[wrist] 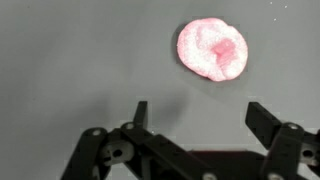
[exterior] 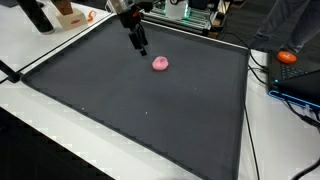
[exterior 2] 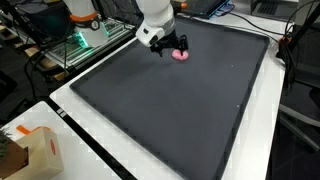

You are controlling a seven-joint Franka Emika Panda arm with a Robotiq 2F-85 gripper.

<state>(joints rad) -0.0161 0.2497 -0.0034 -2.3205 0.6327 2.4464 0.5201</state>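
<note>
A small round pink object (exterior: 161,63) lies on the dark mat (exterior: 140,100); it also shows in an exterior view (exterior 2: 181,55) and in the wrist view (wrist: 212,49). My gripper (exterior: 141,48) hangs just above the mat, a short way beside the pink object, apart from it. In an exterior view the gripper (exterior 2: 172,43) is right next to the object. In the wrist view the gripper (wrist: 200,115) is open and empty, with the pink object beyond the fingertips and slightly to the right.
The dark mat (exterior 2: 180,110) covers a white table. An orange object (exterior: 288,57) and cables lie beside the mat. A cardboard box (exterior 2: 35,150) stands at a table corner. Equipment stands behind the mat's far edge.
</note>
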